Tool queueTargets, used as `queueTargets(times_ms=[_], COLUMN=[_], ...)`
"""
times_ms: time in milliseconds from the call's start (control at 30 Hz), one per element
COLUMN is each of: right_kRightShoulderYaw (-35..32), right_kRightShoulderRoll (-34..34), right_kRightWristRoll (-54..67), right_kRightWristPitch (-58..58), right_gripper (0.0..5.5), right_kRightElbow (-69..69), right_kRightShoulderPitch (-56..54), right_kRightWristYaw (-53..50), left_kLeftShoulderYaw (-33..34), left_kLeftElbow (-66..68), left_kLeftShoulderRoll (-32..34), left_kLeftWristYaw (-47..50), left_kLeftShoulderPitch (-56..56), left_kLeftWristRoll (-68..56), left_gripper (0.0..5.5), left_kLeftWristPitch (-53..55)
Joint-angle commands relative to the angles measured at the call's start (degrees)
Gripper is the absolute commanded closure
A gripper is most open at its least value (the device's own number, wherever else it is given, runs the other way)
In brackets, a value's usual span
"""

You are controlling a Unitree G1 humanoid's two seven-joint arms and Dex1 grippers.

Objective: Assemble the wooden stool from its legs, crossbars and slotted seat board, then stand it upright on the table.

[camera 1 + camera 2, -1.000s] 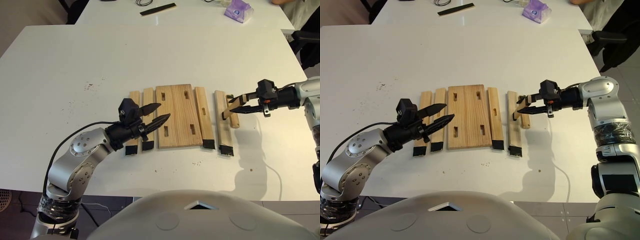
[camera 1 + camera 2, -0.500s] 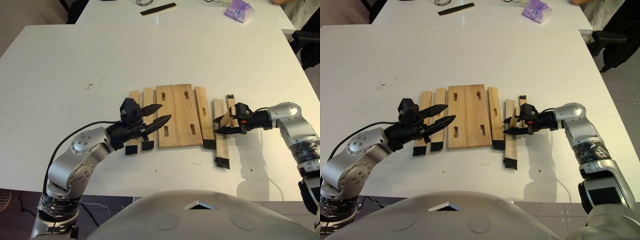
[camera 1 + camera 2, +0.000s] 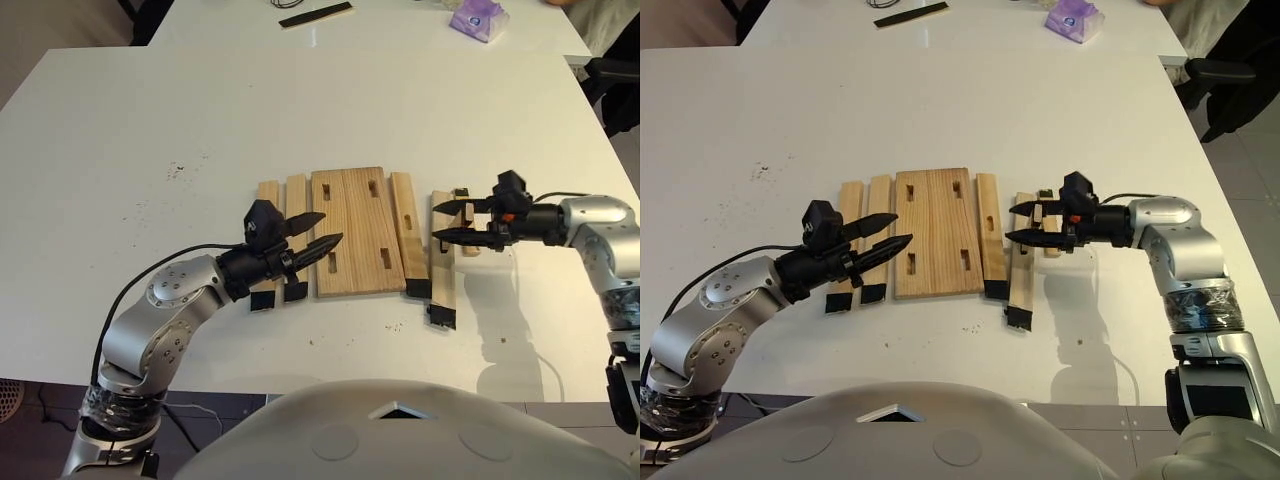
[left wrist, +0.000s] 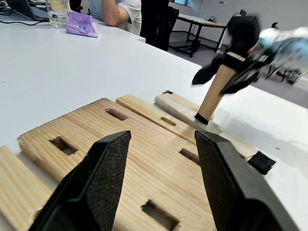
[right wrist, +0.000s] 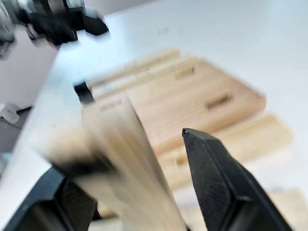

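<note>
Seat board (image 3: 356, 232) lies flat, four slots; right fingers (image 3: 455, 237) open around crossbar (image 4: 214, 91).

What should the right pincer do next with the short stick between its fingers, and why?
Probably draw back and leave the crossbar standing in the leg under it. The right pincer is open around the tilted crossbar, its end resting on that flat-lying leg, apparently seated.

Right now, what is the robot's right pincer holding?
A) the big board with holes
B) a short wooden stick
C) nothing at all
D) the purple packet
C: the right pincer is open around the top of a short wooden stick, whose lower end appears to touch a flat-lying leg.
</note>
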Motion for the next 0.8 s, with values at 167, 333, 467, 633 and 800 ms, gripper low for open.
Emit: queueTargets(times_ms=[167,333,467,633,800], right_kRightShoulderYaw=[-8.59,-5.58,-4.75,-0.77,6.04], right_kRightShoulderRoll=[-0.36,4.02,5.31,5.15,6.95], right_kRightWristRoll=[12.93,11.83,12.23,6.42,-4.46], right_kRightWristPitch=[10.99,10.85,11.24,6.75,-3.77], right_gripper=[2.73,2.73,2.73,2.73,2.73], right_kRightElbow=[-12.71,-16.58,-17.41,-14.02,-4.01], right_kRightShoulderPitch=[-1.9,-6.39,-8.58,-4.97,2.69], right_kRightWristYaw=[-5.41,-12.57,-14.56,-12.78,-11.64], left_kLeftShoulderYaw=[-0.78,-0.82,-0.54,-0.76,-1.64], left_kLeftElbow=[1.4,2.1,3.38,3.93,5.09], left_kLeftShoulderRoll=[0.2,0.33,0.86,0.55,0.54], left_kLeftWristYaw=[-0.82,-0.99,-1.62,-1.76,-2.56], left_kLeftShoulderPitch=[0.48,0.41,0.05,-0.31,-0.94], left_kLeftWristRoll=[2.4,3.36,4.0,4.31,4.96], left_gripper=[3.02,3.02,3.02,3.02,3.02], left_kLeftWristPitch=[-1.2,-0.96,-1.01,-1.04,-1.05])
